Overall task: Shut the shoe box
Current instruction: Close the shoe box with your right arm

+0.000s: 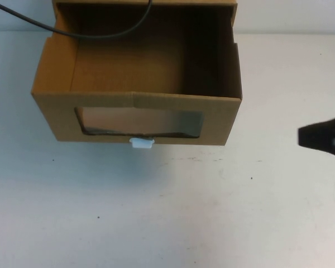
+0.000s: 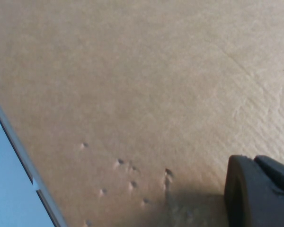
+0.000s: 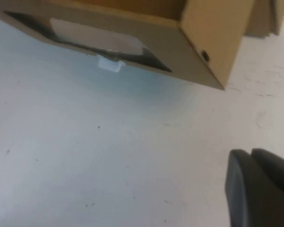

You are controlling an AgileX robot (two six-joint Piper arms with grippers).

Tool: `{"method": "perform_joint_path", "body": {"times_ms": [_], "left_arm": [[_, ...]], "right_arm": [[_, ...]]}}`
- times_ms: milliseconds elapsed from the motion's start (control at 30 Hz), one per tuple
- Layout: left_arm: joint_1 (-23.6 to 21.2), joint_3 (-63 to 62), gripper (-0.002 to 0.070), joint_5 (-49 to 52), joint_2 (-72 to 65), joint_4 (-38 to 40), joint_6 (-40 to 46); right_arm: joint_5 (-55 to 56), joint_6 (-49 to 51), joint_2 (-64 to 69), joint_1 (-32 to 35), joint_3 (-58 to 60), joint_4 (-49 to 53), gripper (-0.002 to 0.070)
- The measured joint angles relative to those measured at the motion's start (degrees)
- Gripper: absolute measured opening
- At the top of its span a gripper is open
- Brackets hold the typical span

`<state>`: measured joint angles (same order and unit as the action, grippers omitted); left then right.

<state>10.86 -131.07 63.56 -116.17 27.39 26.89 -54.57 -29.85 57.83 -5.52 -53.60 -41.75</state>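
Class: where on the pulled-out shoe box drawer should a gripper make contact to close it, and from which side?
The windowed front panel of the shoe box, above the white pull tab, from the robot's side: it is flat and faces the right gripper. The left gripper sits against cardboard.

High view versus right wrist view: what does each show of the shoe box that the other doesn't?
Only the high view shows the open, empty inside of the shoe box, pulled out toward the robot, and a black cable crossing its far edge. It catches just the dark tip of the right gripper at the table's right, apart from the box. The left gripper appears in neither view; only its own camera shows it, against plain cardboard.

Only the right wrist view shows the box's side panel with a small dark hole.

Both show the front window and the white pull tab below it.
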Motion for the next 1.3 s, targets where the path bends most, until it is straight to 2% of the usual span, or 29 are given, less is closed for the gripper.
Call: {"method": "perform_joint_path", "body": {"times_ms": [200,300,367,800,1300], "left_arm": [[0.0,0.0,-0.0002,0.0,0.0,0.0,0.09],[0.0,0.0,-0.0002,0.0,0.0,0.0,0.09],[0.0,0.0,-0.0002,0.0,0.0,0.0,0.09],[0.0,0.0,-0.0002,-0.25,0.0,0.0,-0.11],[0.0,0.0,-0.0002,-0.46,0.0,0.0,-0.11]], "right_arm": [[6.39,12.31,11.02,-22.71,-12.16,16.04,-0.0011],[9.68,16.73,14.96,-30.83,-15.9,21.06,-0.0011],[11.5,17.98,17.49,-33.44,-18.08,21.93,-0.0011],[14.13,19.28,32.3,-34.7,-29.38,23.04,-0.0011],[21.43,19.37,37.27,-33.45,-35.26,22.98,-0.0011]]}}
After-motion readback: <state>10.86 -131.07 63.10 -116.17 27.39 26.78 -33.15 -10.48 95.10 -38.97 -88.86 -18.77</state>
